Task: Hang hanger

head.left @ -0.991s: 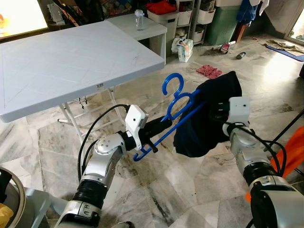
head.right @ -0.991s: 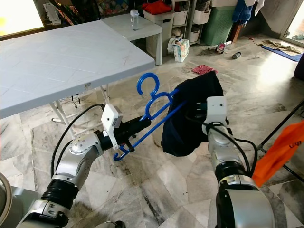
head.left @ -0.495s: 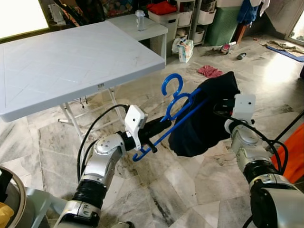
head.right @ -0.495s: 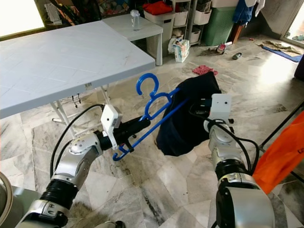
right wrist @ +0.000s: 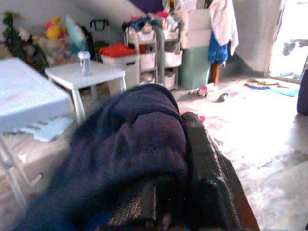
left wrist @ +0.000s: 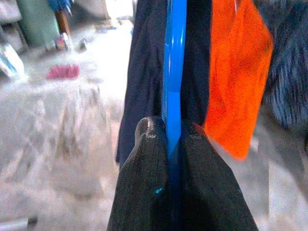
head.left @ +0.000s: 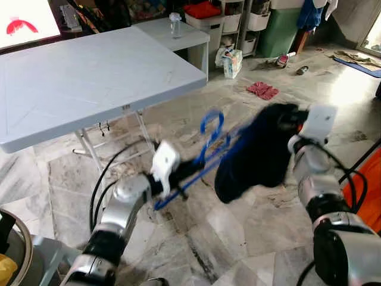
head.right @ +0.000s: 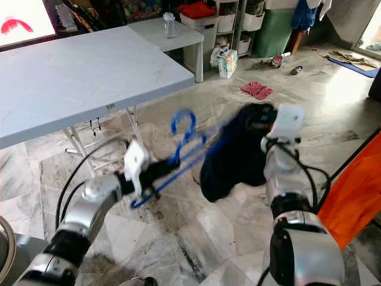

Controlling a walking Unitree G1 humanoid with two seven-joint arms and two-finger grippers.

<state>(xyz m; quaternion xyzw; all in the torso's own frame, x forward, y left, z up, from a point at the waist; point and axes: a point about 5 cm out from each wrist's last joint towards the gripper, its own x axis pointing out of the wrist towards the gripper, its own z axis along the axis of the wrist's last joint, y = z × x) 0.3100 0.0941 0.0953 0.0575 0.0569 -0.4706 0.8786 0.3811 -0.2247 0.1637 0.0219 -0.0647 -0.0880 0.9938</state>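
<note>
Clearly the left gripper (left wrist: 168, 159) is clamped on the blue hanger (head.left: 208, 134), its two black fingers (left wrist: 144, 183) pinching the plastic bar from either side, and it holds the hanger out in the air in front of the robot with the hook upward. To the robot's right, the right gripper (right wrist: 178, 187) is closed on a bundle of dark navy cloth (head.left: 256, 155), which drapes off the far end of the hanger and hangs above the marble floor (head.left: 232, 238). Both arms look blurred in the head views, so exact contact between cloth and hanger is hard to read. Judging from this, the garment is only on the far end of the hanger and in hand, but the hanging itself is not yet done: the hook rests on nothing, and no rail is clearly visible. An orange cloth (head.right: 357, 190) hangs near the right arm, beside what may be a dark stand leg. A large white surface (head.left: 89, 77) stands to the left, a smaller one (head.left: 172, 33) with a bottle (head.left: 174, 24) behind it, and pink rags (head.left: 262, 89) and storage bins lie further off.
</note>
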